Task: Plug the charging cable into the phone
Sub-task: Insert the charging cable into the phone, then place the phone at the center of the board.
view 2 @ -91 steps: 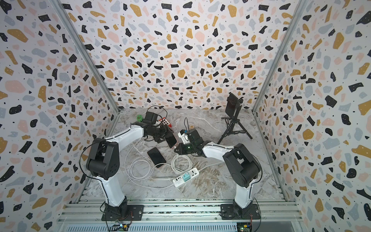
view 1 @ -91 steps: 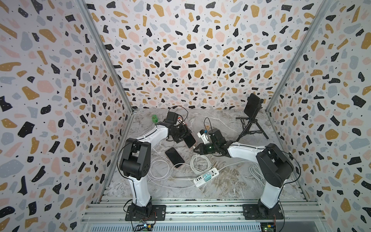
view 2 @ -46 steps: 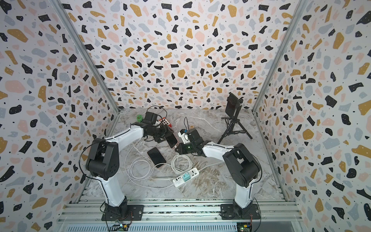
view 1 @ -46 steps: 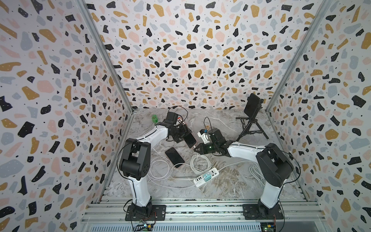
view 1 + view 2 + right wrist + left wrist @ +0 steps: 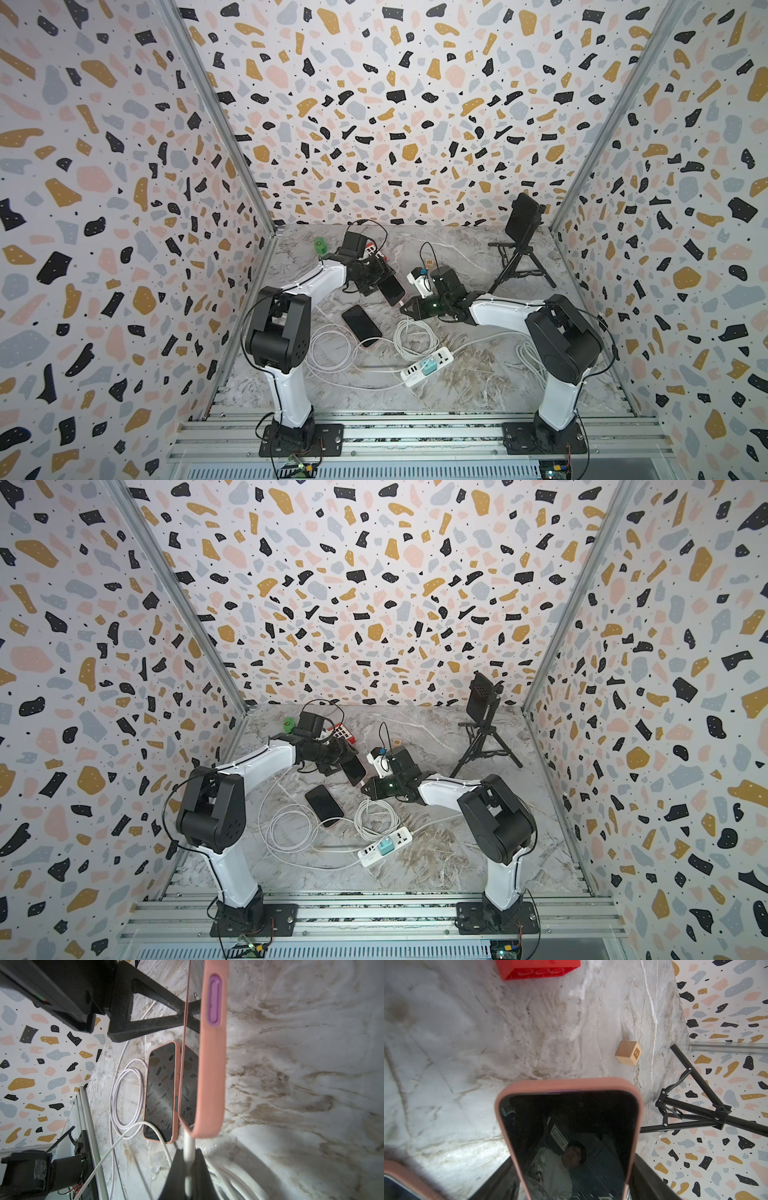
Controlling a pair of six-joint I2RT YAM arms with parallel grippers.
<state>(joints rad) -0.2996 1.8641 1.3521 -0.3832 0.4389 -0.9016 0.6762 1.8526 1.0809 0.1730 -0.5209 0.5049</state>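
Note:
A phone (image 5: pixel 394 291) (image 5: pixel 354 769) in a pink case hangs tilted above the marble table, with my left gripper (image 5: pixel 375 281) (image 5: pixel 571 1188) shut on its sides. Its dark screen (image 5: pixel 569 1136) faces the left wrist camera. My right gripper (image 5: pixel 405 309) (image 5: pixel 189 1152) is shut on the white plug end of the charging cable (image 5: pixel 189 1145). The plug's tip meets the bottom edge of the held phone (image 5: pixel 212 1064); the port itself is hidden there. The rest of the cable lies coiled (image 5: pixel 415 336) under the right gripper.
A second pink-cased phone (image 5: pixel 361 325) (image 5: pixel 161 1093) lies flat on the table, with white cable loops (image 5: pixel 328 349) beside it. In front is a white power strip (image 5: pixel 427 365). Further back: a tripod (image 5: pixel 521 266), a wooden block (image 5: pixel 628 1052), a red brick (image 5: pixel 537 968).

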